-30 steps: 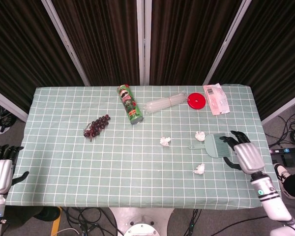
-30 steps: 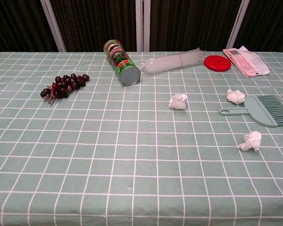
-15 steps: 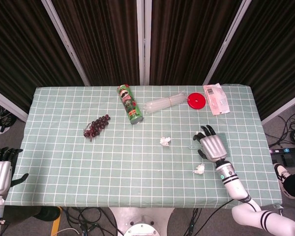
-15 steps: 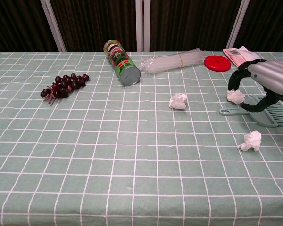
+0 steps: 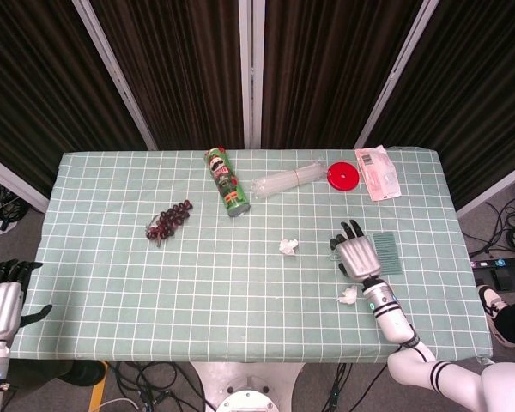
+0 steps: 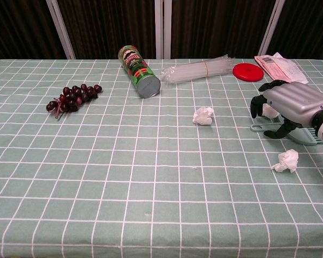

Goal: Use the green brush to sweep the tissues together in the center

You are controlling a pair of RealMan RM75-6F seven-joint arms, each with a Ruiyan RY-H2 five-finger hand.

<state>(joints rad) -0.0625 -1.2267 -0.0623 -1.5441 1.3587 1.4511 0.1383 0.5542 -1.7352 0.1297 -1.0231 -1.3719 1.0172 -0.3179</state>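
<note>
The green brush [image 5: 386,251] lies at the table's right, bristles to the right; its handle [image 6: 261,127] points left. My right hand [image 5: 354,253] hovers over the handle and head [image 6: 288,107], fingers spread and arched downward, thumb close to the handle; no grip shows. One crumpled tissue [image 6: 268,110] peeks out from under those fingers. A second tissue [image 5: 287,246] lies near the middle [image 6: 203,115]. A third tissue [image 5: 349,296] sits in front of the brush [image 6: 286,160]. My left hand [image 5: 2,300] hangs off the table's front-left corner, holding nothing.
A green chip can [image 5: 227,182] lies on its side at the back, with a bundle of clear tubes [image 5: 283,181], a red lid [image 5: 343,175] and a pink-and-white packet [image 5: 378,172] to its right. Dark grapes [image 5: 169,221] lie at the left.
My right hand has swung in from the table's right edge leftward, settling over the brush's handle end. The brush, tissues and left hand stay put.
</note>
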